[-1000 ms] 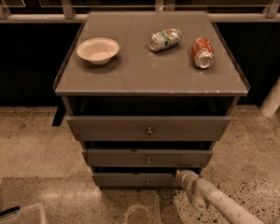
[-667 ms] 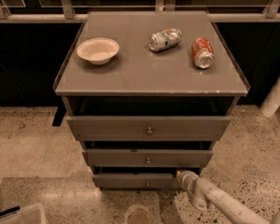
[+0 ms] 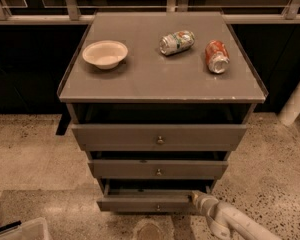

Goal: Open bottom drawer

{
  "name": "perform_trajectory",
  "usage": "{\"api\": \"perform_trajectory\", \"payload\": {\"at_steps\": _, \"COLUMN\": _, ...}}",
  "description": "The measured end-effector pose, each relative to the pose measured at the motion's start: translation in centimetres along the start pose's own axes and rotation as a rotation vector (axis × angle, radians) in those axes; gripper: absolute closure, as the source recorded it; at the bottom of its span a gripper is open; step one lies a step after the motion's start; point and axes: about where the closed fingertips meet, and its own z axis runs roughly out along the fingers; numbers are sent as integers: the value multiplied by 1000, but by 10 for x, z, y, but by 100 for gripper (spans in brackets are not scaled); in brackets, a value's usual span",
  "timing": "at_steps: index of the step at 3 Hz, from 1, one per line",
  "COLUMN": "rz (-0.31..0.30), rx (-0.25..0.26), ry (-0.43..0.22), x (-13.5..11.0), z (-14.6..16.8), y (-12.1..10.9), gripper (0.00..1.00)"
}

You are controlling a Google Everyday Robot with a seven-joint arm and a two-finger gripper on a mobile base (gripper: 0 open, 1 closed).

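The bottom drawer (image 3: 140,202) is the narrowest, lowest grey-brown front of the cabinet, with a small round knob (image 3: 158,207) at its centre. It stands pulled out a little, with a dark gap above it. My gripper (image 3: 196,198) is at the right end of this drawer front, touching or hooked on its upper right corner. The white arm (image 3: 230,223) reaches in from the lower right.
The middle drawer (image 3: 158,169) and the top drawer (image 3: 160,136) sit above. A white bowl (image 3: 105,54), a green-silver can (image 3: 177,42) and a red can (image 3: 216,56) lie on the cabinet top. A white bin corner (image 3: 20,230) is at the lower left, and a white post (image 3: 296,101) stands at the right.
The bottom drawer front has slid out toward the camera. My gripper has moved back with it at its right end.
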Motion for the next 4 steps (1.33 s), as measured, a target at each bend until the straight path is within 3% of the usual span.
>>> {"api": "perform_trajectory", "payload": {"at_steps": 2, "rz": 3, "rx": 0, "ry": 1, "x": 1, "z": -3, "y": 0, "gripper": 100}}
{"api": "perform_trajectory", "payload": {"at_steps": 3, "rz": -9, "rx": -3, "ry": -69, "x": -28, "z": -8, "y": 14, "gripper": 100}}
{"api": "perform_trajectory", "payload": {"at_steps": 4, "rz": -9, "rx": -3, "ry": -69, "x": -28, "z": -8, "y": 14, "gripper": 100}}
